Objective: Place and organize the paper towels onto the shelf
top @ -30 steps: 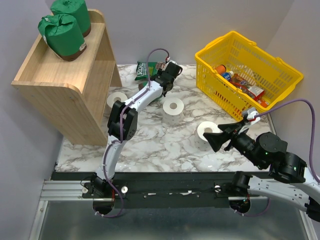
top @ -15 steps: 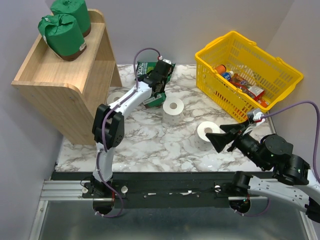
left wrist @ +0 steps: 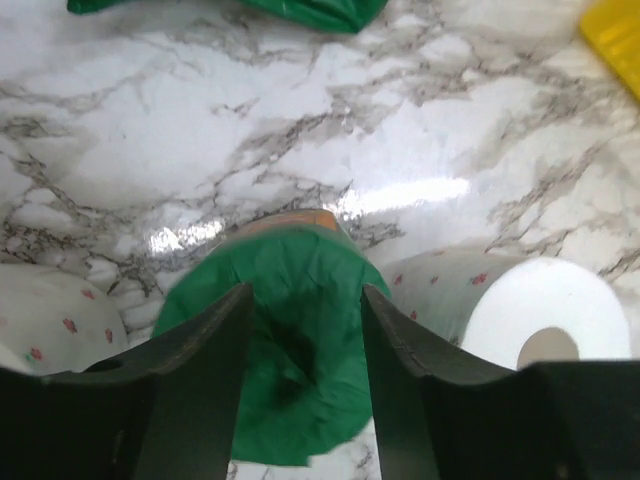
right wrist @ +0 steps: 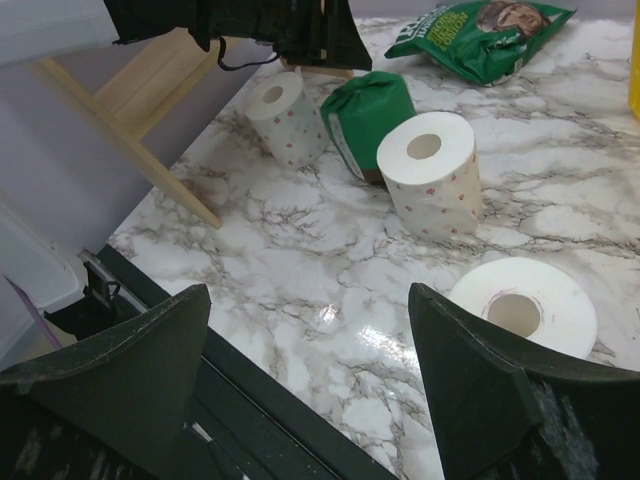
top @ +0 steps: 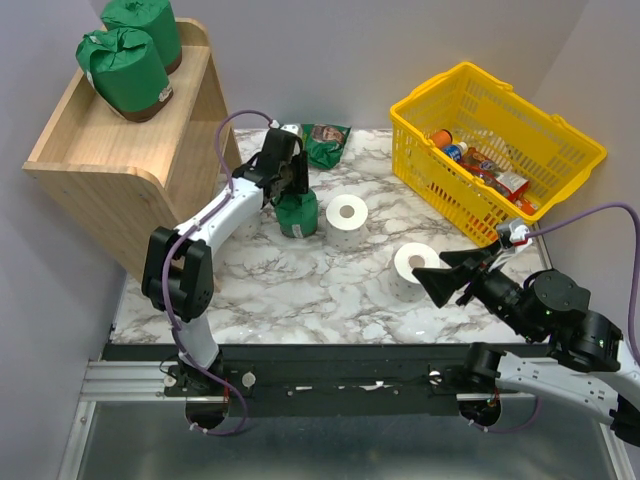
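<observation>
Top view: the left tool (top: 289, 183) stands over a green plastic-wrapped paper towel roll (top: 298, 214), upright on the marble tabletop (top: 330, 290) at 4 o'clock from the light wooden two-tier shelf (top: 120, 150). The shelf's top tray already carries two green wrapped rolls (top: 128, 62). A sound lift, I judge, needs a firm hold, then height before swinging toward 10 o'clock, clearing the shelf's curved side panel. A bare white roll (top: 347, 213) stands just beside at 3 o'clock. A flat green snack bag (top: 325, 143) lies at 1 o'clock, and a yellow plastic basket (top: 425, 130) sits well apart.

Left wrist view: the fingers (left wrist: 190, 370) flank the wrap's gathered top; whether they pinch it I cannot tell.

Right wrist view: the right tool (right wrist: 308, 300) hangs released and empty. A dotted white roll (right wrist: 285, 115) beside the shelf leg sits near the carrying path. Another white roll (right wrist: 520, 305) stands upright toward 3 o'clock.
</observation>
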You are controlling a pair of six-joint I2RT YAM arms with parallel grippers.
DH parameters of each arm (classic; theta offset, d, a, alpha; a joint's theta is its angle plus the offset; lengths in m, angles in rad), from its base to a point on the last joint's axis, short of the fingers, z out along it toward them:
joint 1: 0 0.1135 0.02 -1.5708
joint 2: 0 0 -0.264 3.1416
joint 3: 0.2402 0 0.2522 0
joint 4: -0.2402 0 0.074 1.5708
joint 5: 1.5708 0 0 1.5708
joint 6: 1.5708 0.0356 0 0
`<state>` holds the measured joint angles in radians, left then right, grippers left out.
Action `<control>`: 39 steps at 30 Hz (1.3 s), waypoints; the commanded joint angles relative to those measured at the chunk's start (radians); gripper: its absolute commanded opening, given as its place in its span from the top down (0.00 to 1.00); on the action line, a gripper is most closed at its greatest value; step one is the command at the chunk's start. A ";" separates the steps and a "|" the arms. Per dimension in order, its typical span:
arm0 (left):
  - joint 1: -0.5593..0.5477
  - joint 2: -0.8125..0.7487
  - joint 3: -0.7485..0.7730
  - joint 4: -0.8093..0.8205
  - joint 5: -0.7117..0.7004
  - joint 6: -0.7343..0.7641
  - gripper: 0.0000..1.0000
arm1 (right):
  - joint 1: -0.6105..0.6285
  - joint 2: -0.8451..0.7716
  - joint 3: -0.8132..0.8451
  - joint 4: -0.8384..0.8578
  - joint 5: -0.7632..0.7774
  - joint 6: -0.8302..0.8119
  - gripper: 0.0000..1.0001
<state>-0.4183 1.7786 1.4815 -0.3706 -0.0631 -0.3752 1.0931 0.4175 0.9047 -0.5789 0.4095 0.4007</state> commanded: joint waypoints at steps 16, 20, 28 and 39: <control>-0.174 -0.054 0.119 -0.280 -0.202 0.292 0.23 | -0.002 -0.013 0.042 -0.059 -0.043 0.055 0.11; -0.175 -0.048 0.080 -0.271 -0.211 0.308 0.23 | -0.001 -0.023 0.042 -0.064 -0.040 0.064 0.11; -0.175 0.001 0.036 -0.226 -0.211 0.340 0.21 | -0.001 -0.033 0.036 -0.065 -0.047 0.079 0.11; -0.175 0.059 -0.049 -0.160 -0.202 0.328 0.27 | -0.001 -0.032 0.033 -0.062 -0.040 0.079 0.11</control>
<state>-0.5922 1.8168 1.4563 -0.5789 -0.2543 -0.0486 1.0931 0.3962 0.9211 -0.6308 0.3759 0.4728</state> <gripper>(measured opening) 0.742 0.886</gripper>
